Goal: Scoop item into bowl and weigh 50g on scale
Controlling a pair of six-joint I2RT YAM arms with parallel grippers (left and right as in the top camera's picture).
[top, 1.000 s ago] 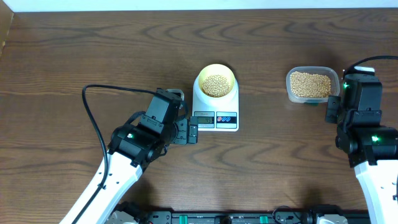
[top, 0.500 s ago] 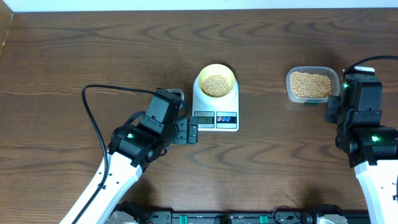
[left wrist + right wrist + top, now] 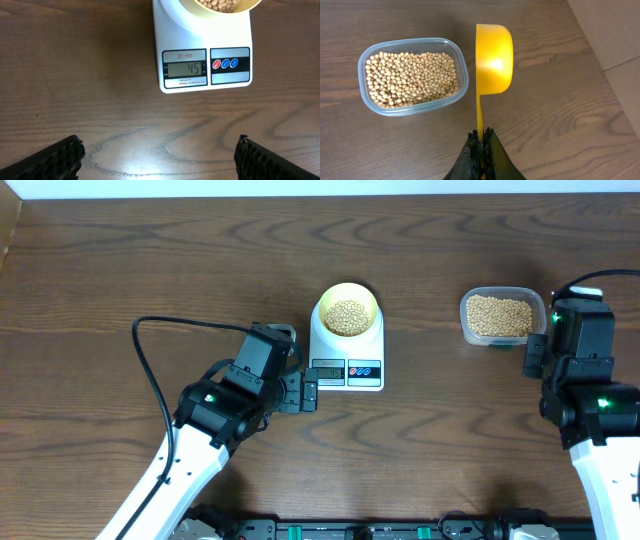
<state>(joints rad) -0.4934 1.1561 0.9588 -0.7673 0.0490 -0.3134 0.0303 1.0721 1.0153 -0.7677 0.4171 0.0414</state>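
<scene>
The white scale [image 3: 347, 365] stands mid-table with the cream bowl [image 3: 347, 292] on its platform, and tan beans [image 3: 347, 317] lie in the bowl. In the left wrist view the scale's display [image 3: 184, 69] reads 45. My left gripper [image 3: 157, 155] is open just in front of the scale, over bare wood, with nothing between its fingers [image 3: 55, 160]. My right gripper [image 3: 481, 137] is shut on the thin handle of the yellow scoop [image 3: 493, 57]. The scoop is turned on its side just right of the tub, and its inside is hidden.
A clear plastic tub [image 3: 461, 75] holding many beans [image 3: 500, 315] sits right of the scale. The table's right edge [image 3: 592, 37] runs well to the right of the scoop. A black cable [image 3: 150, 375] loops left of the left arm.
</scene>
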